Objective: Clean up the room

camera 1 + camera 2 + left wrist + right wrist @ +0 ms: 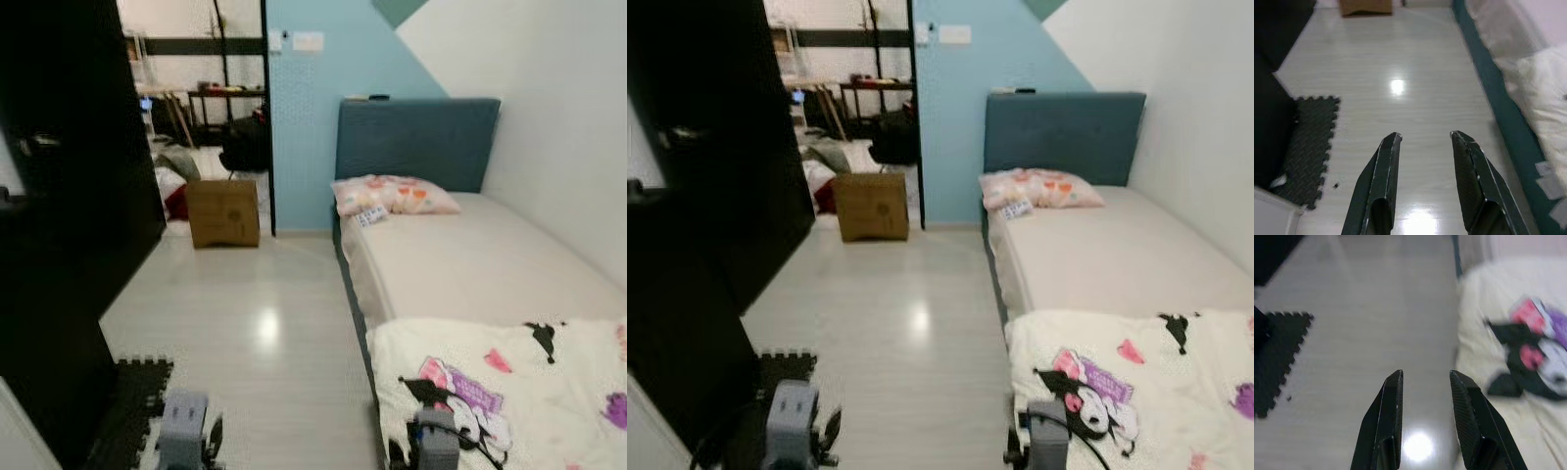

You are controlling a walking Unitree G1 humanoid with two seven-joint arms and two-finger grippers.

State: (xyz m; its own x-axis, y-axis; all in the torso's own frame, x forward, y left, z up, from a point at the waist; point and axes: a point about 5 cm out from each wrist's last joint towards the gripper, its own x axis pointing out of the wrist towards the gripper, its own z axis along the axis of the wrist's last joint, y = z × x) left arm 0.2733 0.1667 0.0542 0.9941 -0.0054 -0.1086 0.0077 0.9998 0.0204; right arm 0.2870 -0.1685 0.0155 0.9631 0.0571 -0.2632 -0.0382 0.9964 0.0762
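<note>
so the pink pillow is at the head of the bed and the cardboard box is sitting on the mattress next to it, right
Not quite. The pink pillow is at the head of the bed, but the cardboard box stands on the floor near the doorway, as the left eye view shows.

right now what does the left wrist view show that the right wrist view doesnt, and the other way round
Left wrist view alone: the cardboard box at the far end of the floor, the teal bed frame side, and paper scraps beside it.

Right wrist view alone: the cartoon character print on the white blanket, blurred.

Both: the pale wood floor with a ceiling light glare, the black foam puzzle mat, and an open tool hanging over the floor, left tool and right tool, holding nothing.
</note>
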